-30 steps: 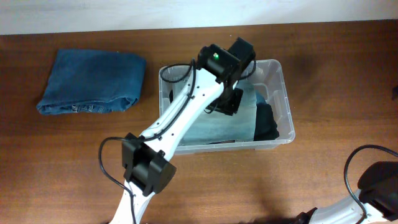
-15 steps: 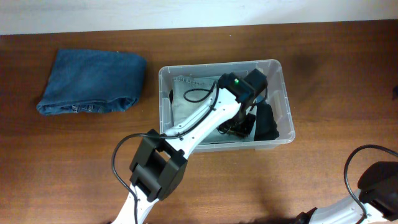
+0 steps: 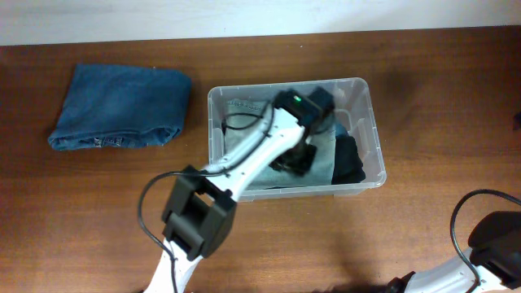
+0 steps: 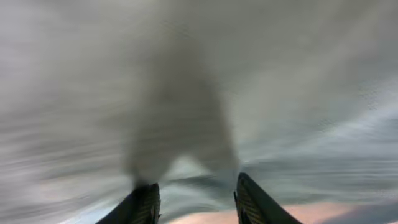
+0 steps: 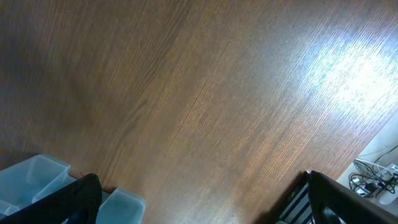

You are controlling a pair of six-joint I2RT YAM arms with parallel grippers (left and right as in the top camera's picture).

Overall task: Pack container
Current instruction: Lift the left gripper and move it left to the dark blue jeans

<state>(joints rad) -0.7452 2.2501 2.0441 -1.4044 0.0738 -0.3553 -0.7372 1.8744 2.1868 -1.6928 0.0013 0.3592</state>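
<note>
One container (image 3: pixel 377 146) sits right of centre on the bench (image 3: pixel 98 212), holding one pale cloth (image 3: pixel 244 114) and one dark cloth (image 3: pixel 350 159). One folded denim piece (image 3: pixel 122 106) lies well to its left.

On the blurred left wrist view, the left claw (image 4: pixel 196 190) stands partly open over pale cloth; I cannot tell whether it grips.

On the right wrist view, the right claw (image 5: pixel 199 205) spreads wide, holding nothing, above the bench.

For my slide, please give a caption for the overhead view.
Left gripper inside the clear container, over pale cloth; folded denim lies outside.

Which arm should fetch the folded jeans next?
Left. The left gripper is in the container, with the jeans just past it on that side of the table. The right arm sits at the far bottom-right corner, right gripper open.
</note>
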